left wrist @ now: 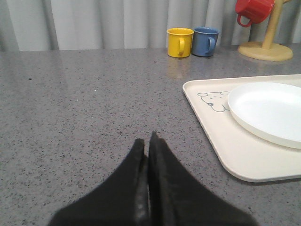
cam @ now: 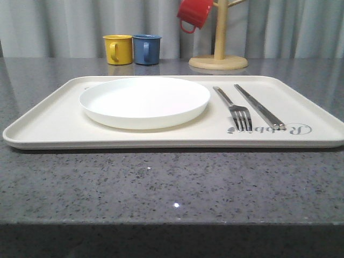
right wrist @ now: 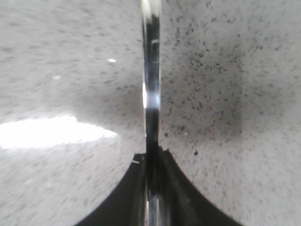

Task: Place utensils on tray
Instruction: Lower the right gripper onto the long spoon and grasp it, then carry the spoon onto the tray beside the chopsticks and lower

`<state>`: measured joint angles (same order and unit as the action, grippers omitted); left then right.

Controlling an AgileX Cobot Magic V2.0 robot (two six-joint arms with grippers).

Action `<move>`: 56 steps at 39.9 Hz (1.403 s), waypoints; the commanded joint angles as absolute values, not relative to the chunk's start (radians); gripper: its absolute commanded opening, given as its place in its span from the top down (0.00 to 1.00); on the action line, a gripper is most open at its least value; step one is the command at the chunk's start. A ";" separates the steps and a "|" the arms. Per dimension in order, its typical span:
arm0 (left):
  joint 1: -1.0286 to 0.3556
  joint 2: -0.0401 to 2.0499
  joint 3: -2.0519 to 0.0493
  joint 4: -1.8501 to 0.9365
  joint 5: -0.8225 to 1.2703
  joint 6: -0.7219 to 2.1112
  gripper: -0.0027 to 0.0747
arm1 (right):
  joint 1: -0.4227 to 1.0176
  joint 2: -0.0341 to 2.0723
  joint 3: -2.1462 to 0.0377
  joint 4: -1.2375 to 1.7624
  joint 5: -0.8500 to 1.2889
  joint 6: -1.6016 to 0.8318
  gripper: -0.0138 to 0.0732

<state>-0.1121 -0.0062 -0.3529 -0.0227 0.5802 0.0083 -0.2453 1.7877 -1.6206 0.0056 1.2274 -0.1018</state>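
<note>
Left end effector point(left wrist: 148, 141): fingers together, empty, above bare tabletop point(left wrist: 84, 108); tray point(left wrist: 221, 141) with plate point(left wrist: 268, 110) just beside it.
Right end effector point(right wrist: 151, 157): clamped on a slim silver utensil point(right wrist: 151, 84).

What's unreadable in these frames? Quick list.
- Utensil in the right gripper: right wrist view shows an edge-on shiny strip, top cut off; type unclear.
- Tray: left wrist view cuts its right side; fork and chopsticks lie beyond that.
- Red mug: top cropped in front view.
- Bear drawing: partly hidden by plate.
</note>
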 commanded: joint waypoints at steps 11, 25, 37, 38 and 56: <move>-0.111 -0.022 -0.378 -0.032 0.497 0.000 0.99 | -0.012 1.625 -1.650 0.014 1.337 0.061 0.85; -0.111 -0.022 -0.378 -0.032 0.497 0.000 0.99 | 0.237 1.670 -1.653 0.014 1.336 0.224 0.85; -0.111 -0.022 -0.378 -0.032 0.497 0.000 0.99 | 0.281 1.741 -1.669 0.019 1.336 0.264 0.85; -0.111 -0.022 -0.378 -0.032 0.497 0.000 0.99 | 0.281 1.748 -1.669 0.019 1.336 0.264 0.85; -0.111 -0.022 -0.378 -0.032 0.497 0.000 0.99 | 0.281 1.832 -1.669 0.020 1.330 0.271 0.85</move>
<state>-0.1121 -0.0062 -0.3529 -0.0227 0.5802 0.0083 0.2817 1.8824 -1.6350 0.0220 1.2375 0.2671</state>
